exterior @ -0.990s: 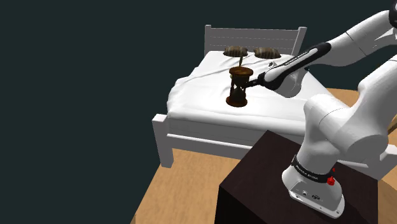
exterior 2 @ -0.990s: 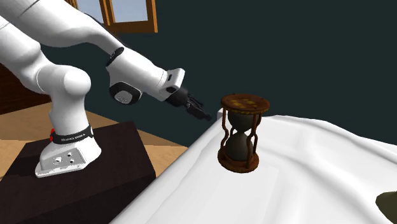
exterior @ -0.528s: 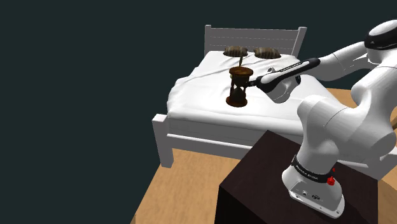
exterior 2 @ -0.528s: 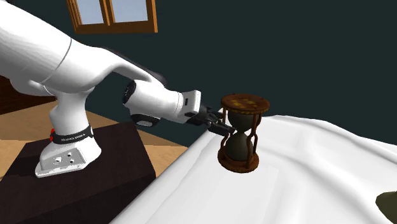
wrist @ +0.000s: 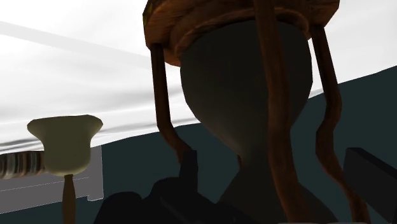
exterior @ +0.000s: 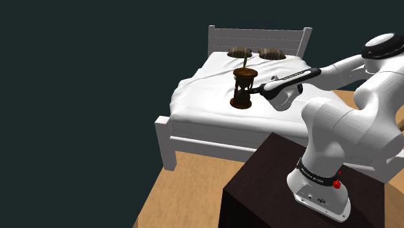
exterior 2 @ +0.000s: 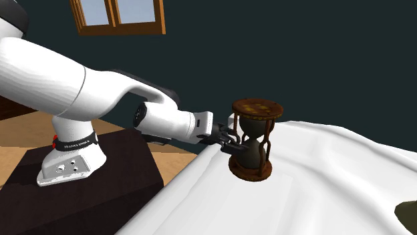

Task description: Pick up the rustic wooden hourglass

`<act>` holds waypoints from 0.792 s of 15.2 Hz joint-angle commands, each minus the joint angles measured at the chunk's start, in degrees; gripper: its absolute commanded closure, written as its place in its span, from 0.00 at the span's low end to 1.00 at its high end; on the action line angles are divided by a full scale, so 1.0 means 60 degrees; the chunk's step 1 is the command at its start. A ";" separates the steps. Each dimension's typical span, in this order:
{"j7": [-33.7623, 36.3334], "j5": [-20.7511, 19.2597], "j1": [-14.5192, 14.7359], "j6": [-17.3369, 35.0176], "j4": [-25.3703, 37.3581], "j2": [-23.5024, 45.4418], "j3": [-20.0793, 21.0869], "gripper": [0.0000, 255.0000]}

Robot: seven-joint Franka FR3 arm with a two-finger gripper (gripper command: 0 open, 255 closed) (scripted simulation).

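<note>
Second exterior view, hourglass upright on white bed, long axis vertical, gripper spread apart around its waist.

The white bed is standing on the wooden floor, with its white sheet lying lightly rumpled. The dark wooden hourglass is standing upright on the sheet, mid-mattress. By the headboard, one brown pillow is lying beside another, both apart from the hourglass. A cream bell-shaped thing, handle up, is between the hourglass and the pillows. Whether it is touching the sheet, I cannot tell.
</note>
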 commanded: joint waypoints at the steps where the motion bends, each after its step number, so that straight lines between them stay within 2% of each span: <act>1: -0.0051 -0.0026 0.0075 0.0050 0.0041 -0.0084 -0.0086 0.00; 2: -0.0051 -0.0020 0.0083 0.0064 0.0032 -0.0081 -0.0088 1.00; 12: 0.0022 0.0022 0.0006 -0.0003 -0.0005 0.0038 0.0026 1.00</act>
